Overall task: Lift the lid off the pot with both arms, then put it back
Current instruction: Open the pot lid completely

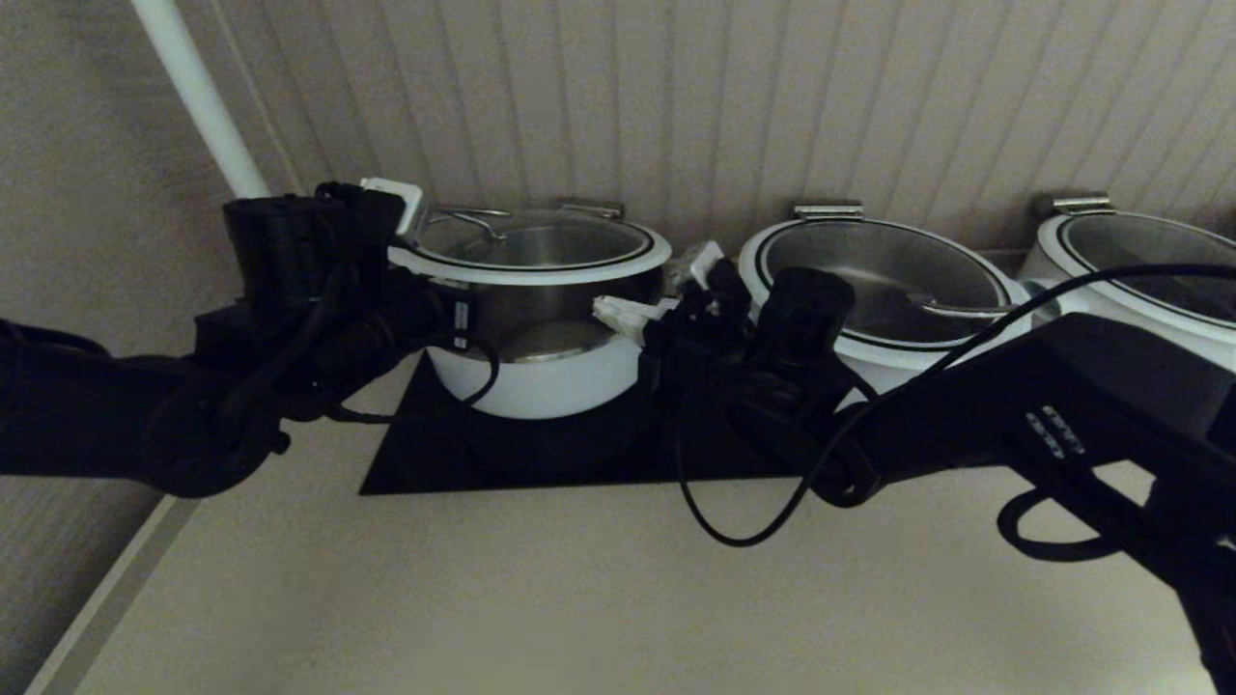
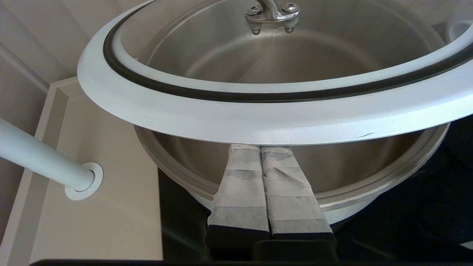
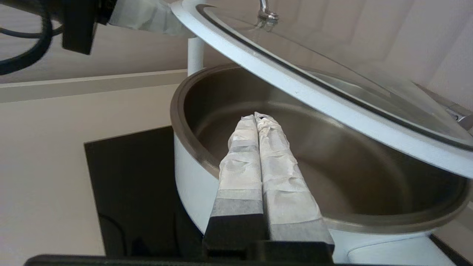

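The left tool (image 2: 261, 151) had its padded fingers pressed together with nothing between them, the tips tucked under the white ring of the lid (image 2: 266, 122) on the left side of the pot (image 1: 547, 372). The lid still rested on the far side of the pot rim and was tilted, high on the left and lower toward the right. The pot stood on a black mat (image 1: 541, 454) on the table (image 1: 618, 598), its steel interior open to view below the lid. The right tool (image 3: 258, 122) was likewise pinched flat and empty, its tips over the right rim of the pot and below the lid ring; contact with the ring could not be confirmed.

Handling judgement: the lid is rigid glass, probably moderately heavy and breakable, with a smooth ring that may slide on the pads. Support is best taken under the white ring at opposite points, kept level; the slim steel handle (image 2: 271, 13) is off-centre and harder to reach. Two wider lidded pots (image 1: 884, 290) stood right of the pot.
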{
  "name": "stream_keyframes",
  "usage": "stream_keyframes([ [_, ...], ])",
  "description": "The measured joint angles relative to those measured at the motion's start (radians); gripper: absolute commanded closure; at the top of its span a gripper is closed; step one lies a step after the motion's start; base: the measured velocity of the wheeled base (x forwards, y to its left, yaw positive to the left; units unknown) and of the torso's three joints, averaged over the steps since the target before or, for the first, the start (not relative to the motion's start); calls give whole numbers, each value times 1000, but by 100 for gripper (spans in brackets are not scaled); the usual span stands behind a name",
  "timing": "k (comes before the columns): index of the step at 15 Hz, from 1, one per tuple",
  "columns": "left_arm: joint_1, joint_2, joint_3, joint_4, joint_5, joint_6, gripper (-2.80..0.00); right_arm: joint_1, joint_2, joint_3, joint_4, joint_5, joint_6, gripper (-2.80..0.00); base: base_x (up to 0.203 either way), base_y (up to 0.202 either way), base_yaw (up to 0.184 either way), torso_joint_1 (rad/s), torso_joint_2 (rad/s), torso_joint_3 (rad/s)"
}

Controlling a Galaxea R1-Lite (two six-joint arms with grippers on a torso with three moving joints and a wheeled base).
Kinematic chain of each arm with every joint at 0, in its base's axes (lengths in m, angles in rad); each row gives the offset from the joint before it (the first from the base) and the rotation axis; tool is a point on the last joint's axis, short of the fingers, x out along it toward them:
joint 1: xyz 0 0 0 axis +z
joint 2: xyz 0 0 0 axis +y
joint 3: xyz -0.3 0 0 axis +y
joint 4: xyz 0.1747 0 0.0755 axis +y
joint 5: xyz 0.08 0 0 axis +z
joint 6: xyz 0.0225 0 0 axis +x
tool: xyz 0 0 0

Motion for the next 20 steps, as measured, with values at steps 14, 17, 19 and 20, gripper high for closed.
stream_keyframes([
  [14, 0, -4, 0, 0, 1, 4, 0, -1, -144, 227, 0, 0, 0, 0, 0, 0, 0, 0, 0, 0],
  [17, 0, -5, 0, 0, 1, 5, 0, -3, -188, 288, 0, 0, 0, 0, 0, 0, 0, 0, 0, 0],
  [19, 0, -7, 0, 1, 1, 5, 0, -3, -218, 335, 0, 0, 0, 0, 0, 0, 0, 0, 0, 0],
  [20, 0, -8, 0, 0, 1, 5, 0, -3, -233, 356, 0, 0, 0, 0, 0, 0, 0, 0, 0, 0],
])
